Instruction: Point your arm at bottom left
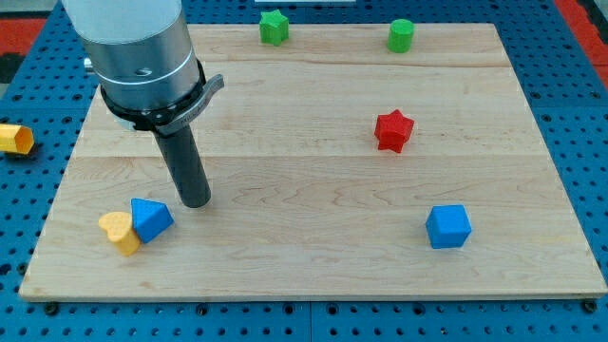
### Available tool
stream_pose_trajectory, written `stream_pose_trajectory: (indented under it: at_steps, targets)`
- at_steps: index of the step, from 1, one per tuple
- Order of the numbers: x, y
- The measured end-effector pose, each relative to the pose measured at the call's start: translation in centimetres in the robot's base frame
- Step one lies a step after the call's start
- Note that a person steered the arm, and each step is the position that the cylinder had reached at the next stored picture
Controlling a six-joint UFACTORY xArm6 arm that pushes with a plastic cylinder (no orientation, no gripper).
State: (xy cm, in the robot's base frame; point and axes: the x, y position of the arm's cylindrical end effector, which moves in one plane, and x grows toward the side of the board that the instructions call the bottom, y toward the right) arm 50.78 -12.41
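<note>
On the board [285, 266]: two blue, two green, one red, one yellow block (no hand), my tip [196, 202] lower left

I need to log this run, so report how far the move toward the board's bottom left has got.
Done: my tip is over the wooden board's left half, low down. In hand: it stands just right of and above the blue triangular block, which touches the yellow heart-shaped block. Left: the corner itself, lower and further left.

surface: pale wooden board [313, 266] | beneath: blue perforated table [570, 114] | top-left: red patch [28, 24]
</note>
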Motion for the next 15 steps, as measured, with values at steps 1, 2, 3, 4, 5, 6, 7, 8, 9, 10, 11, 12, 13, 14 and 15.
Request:
stream_pose_trajectory:
  at_steps: [1, 2, 3, 4, 5, 6, 7, 8, 9, 10, 11, 12, 13, 14, 15]
  targets:
    - [-0.3, 0.3]
    - [-0.9, 0.3]
    - [-1.3, 0.3]
    - [-1.2, 0.3]
    - [-0.6, 1.9]
    - [-0.6, 3.1]
    - [-0.6, 4.4]
    - [-0.6, 4.7]
    - [-0.7, 4.8]
    - [-0.7, 4.8]
    - [-0.7, 4.9]
    - [-0.7, 5.0]
    - [-0.7, 5.1]
    - [0.8, 5.1]
    - [5.1, 4.5]
